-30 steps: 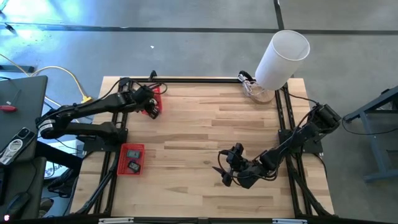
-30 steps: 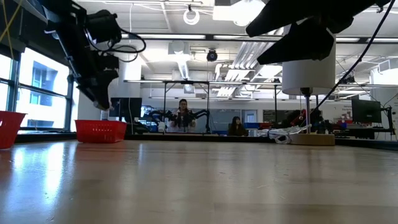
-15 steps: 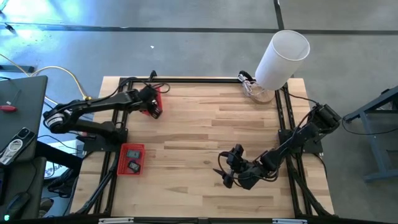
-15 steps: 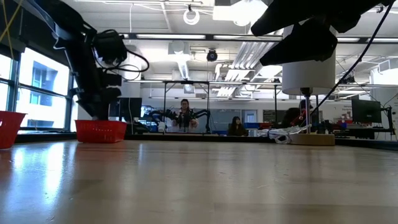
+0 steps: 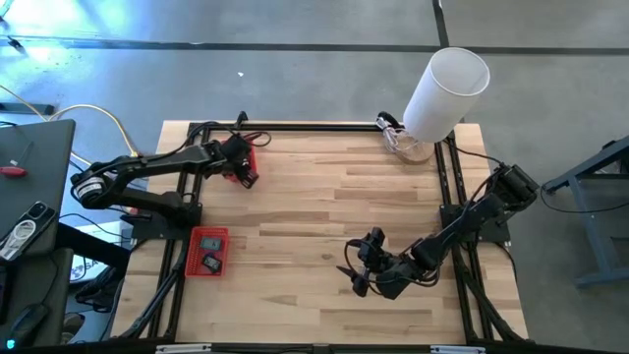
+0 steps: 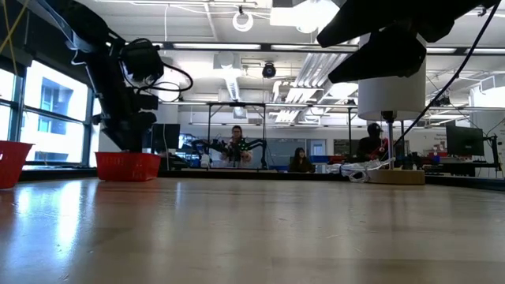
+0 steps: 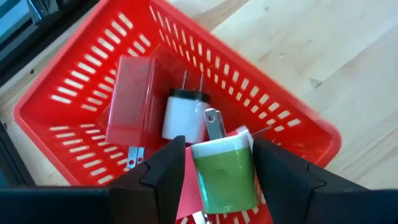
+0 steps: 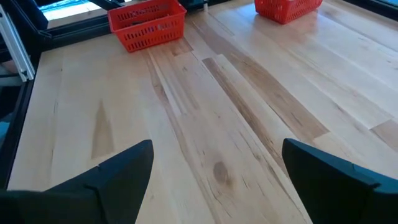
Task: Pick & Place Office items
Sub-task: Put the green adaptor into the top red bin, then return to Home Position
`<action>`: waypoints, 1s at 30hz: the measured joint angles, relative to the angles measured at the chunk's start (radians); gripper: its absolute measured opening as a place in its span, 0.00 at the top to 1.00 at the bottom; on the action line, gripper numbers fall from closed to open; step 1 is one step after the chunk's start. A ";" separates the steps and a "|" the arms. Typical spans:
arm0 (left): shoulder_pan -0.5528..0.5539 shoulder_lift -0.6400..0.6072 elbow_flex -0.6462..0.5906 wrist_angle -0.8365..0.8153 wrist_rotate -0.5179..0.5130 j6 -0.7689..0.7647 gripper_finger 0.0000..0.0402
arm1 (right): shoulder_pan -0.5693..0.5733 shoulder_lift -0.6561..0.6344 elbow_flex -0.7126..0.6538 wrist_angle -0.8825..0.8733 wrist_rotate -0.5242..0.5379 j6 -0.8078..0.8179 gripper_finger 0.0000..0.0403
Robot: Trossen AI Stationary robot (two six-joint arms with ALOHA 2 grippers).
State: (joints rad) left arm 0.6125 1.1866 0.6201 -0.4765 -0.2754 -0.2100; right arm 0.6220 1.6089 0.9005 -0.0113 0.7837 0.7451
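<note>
My left gripper (image 7: 217, 143) reaches down into the red mesh basket (image 7: 81, 56) at the table's far left (image 5: 246, 157). It is open. A green-and-white plug-like office item (image 7: 225, 177) lies between its fingers on the basket's floor. Beside that item lie a white piece with a black collar and metal prongs (image 7: 185, 115) and a clear red piece (image 7: 130, 93). My right gripper (image 5: 352, 273) hangs open above bare wood near the front right, with nothing between its fingers (image 8: 217, 168). My left gripper stands with one finger on each side of the green-and-white item, coming from above at a slant. A pink-red piece shows between one finger (image 7: 168, 168) and the item. Whether the other finger (image 7: 273, 174) touches it I cannot tell.
A second red basket (image 5: 206, 253) with dark pieces in it stands at the near left edge. A big white cylinder (image 5: 447, 88) stands at the far right corner, over a clear object. Black rails frame the table. Bare wood lies across the middle.
My left gripper has gone down from above the far-left basket into it, shifting a little toward the table's far edge. My right arm has kept still.
</note>
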 joint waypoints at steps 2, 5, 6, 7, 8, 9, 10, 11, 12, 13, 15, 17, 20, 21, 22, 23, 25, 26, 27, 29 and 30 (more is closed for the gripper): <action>0.000 0.000 0.011 -0.002 0.000 0.000 0.56 | 0.000 0.000 0.000 0.000 0.000 -0.007 0.14; 0.000 0.000 0.033 -0.017 -0.001 0.010 0.56 | 0.000 0.000 0.000 0.000 0.000 -0.008 0.14; 0.000 0.000 0.042 -0.022 0.000 0.019 0.56 | 0.000 0.000 0.000 0.000 0.000 -0.008 0.14; 0.000 0.000 0.050 -0.022 0.000 0.028 0.55 | 0.000 0.000 0.000 0.000 0.000 -0.008 0.14; 0.000 0.000 0.057 -0.022 0.000 0.033 0.55 | 0.000 0.000 0.000 0.000 0.000 -0.008 0.14; 0.000 0.000 0.061 -0.023 -0.001 0.034 0.55 | 0.000 0.000 0.000 0.000 0.000 -0.008 0.14; 0.000 0.000 0.065 -0.024 -0.001 0.034 0.55 | 0.000 0.000 0.001 0.000 0.000 -0.008 0.14; 0.000 0.000 0.070 -0.027 0.000 0.039 0.55 | 0.000 0.000 0.001 0.000 0.000 -0.008 0.14; 0.000 0.000 0.075 -0.029 -0.001 0.044 0.55 | 0.000 0.000 0.001 0.000 0.000 -0.008 0.14; 0.000 0.000 0.081 -0.032 -0.001 0.051 0.55 | 0.000 0.000 0.002 0.000 -0.001 -0.008 0.14; 0.000 0.000 0.097 -0.049 -0.001 0.056 0.55 | 0.000 0.000 0.002 0.000 0.000 -0.008 0.14; -0.001 0.000 0.119 -0.079 0.000 0.054 0.55 | 0.000 0.000 0.002 0.005 -0.001 -0.008 0.14; -0.015 -0.001 0.164 -0.131 -0.001 0.031 0.55 | 0.000 0.000 0.002 0.029 -0.004 -0.008 0.14; -0.023 -0.001 0.181 -0.155 -0.001 0.030 0.55 | 0.000 0.000 0.002 0.035 -0.006 -0.008 0.14; -0.035 -0.001 0.199 -0.179 0.001 0.030 0.55 | 0.000 0.000 0.002 0.040 -0.005 -0.008 0.14; -0.048 -0.001 0.219 -0.205 0.010 0.030 0.55 | 0.000 0.000 0.002 0.043 -0.006 -0.011 0.14; -0.078 -0.001 0.257 -0.249 0.049 0.033 0.55 | -0.004 0.000 0.002 0.045 -0.005 -0.025 0.14; -0.095 -0.001 0.273 -0.269 0.076 0.030 0.55 | -0.008 0.000 0.002 0.045 -0.005 -0.037 0.14; -0.112 -0.001 0.285 -0.283 0.106 0.022 0.55 | -0.011 0.000 0.002 0.045 -0.004 -0.039 0.14; -0.151 -0.001 0.305 -0.290 0.168 0.005 0.55 | -0.023 0.000 0.002 0.045 -0.005 -0.041 0.14; -0.173 -0.002 0.311 -0.293 0.190 0.014 0.55 | -0.029 0.000 0.002 0.045 -0.005 -0.041 0.14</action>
State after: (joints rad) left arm 0.4394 1.1851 0.9307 -0.7692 -0.0853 -0.1961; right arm 0.5927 1.6089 0.9020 0.0338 0.7784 0.7038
